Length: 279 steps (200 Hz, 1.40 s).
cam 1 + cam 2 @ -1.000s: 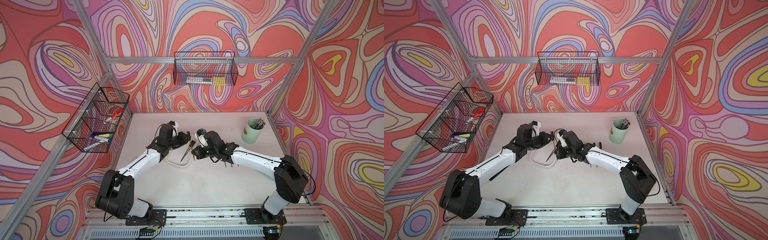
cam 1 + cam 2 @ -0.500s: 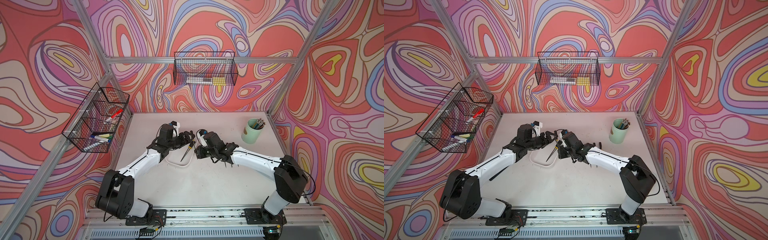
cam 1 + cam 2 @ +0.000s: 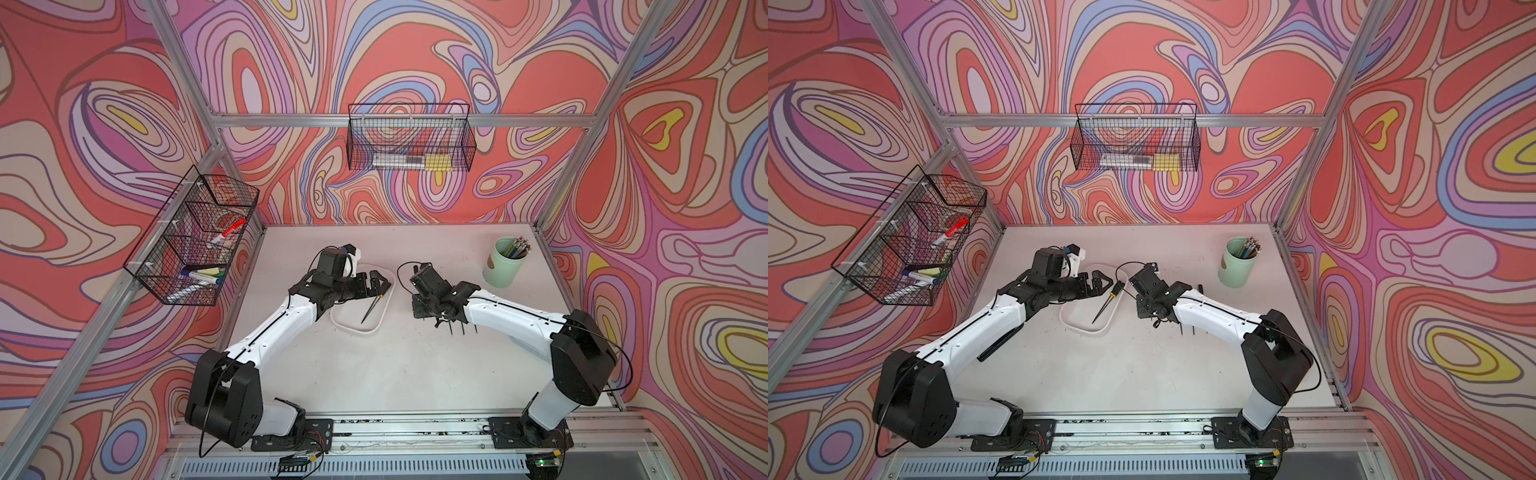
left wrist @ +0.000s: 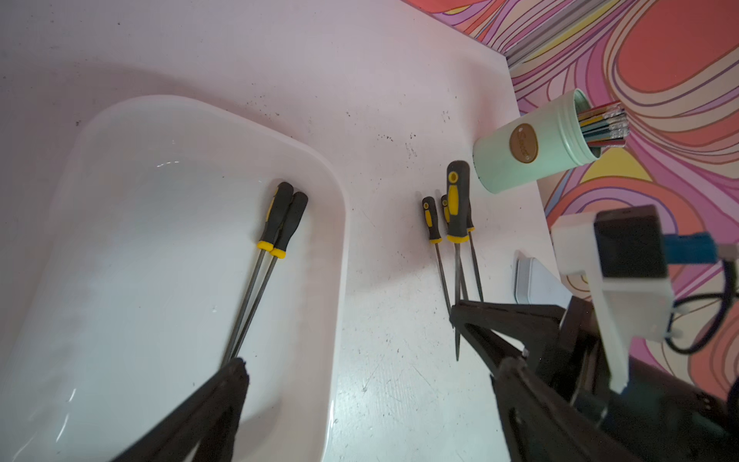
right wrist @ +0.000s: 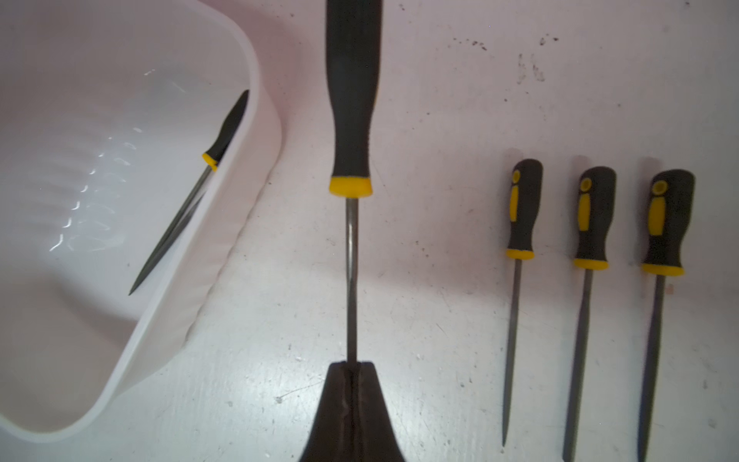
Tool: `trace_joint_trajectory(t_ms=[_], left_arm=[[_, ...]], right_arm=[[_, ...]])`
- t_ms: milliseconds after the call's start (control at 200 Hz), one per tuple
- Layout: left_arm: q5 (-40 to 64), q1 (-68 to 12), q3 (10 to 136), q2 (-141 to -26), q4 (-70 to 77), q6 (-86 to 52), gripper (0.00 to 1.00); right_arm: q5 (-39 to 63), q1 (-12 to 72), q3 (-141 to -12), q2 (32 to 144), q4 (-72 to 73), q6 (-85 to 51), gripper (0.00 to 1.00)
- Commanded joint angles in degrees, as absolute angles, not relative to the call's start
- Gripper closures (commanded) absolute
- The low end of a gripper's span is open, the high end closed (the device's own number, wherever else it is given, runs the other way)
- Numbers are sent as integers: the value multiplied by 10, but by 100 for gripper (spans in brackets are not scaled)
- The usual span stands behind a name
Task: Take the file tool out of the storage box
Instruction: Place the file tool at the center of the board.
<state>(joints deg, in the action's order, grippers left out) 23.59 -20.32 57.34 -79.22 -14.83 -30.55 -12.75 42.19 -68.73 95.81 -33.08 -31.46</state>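
Both top views show a pale worktop (image 3: 374,374) on which a white left arm (image 3: 274,328) and a white right arm (image 3: 511,320) meet near the middle. A first hazard is judged to be contact between them if either is swung carelessly. A shallow white storage box (image 3: 356,329) is seen just beside the left arm's wrist, and a black-and-yellow file (image 3: 371,308) lies slanted inside it. In the left wrist view that file appears doubled, by shadow or by another tool lying against it; which cannot be told. The left end effector (image 3: 380,282) is spread wide over the box and grips nothing. Its fingers are held well above the rim, so the box would not be dragged or the file flicked if the arm is drawn back without being raised. The right end effector (image 5: 352,367) is pressed together on the thin metal shaft of the held file (image 5: 351,120). This file is carried outside the box, over bare worktop between the box and a row of three files (image 5: 592,224) laid side by side. The pinch is placed far from the heavy handle, so the tool could pivot or slip between the pads. If lowered off line, it could be set across the row or knocked against the box wall.
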Motion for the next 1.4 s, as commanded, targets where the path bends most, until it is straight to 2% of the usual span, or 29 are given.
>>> trace_joint_trajectory(t_ms=[0, 466, 1247, 1392], left_arm=[[222, -204, 559, -769, -177, -262, 1], [227, -204, 537, -765, -159, -258, 1], [207, -204, 539, -777, -164, -257, 1], [191, -205, 547, -792, -175, -246, 1]], right_arm=[[-140, 400, -686, 972, -359, -324, 100], [-96, 361, -676, 1051, -352, -316, 100], [-93, 361, -633, 1056, -342, -330, 100], [-94, 362, -637, 1056, -342, -329, 95]])
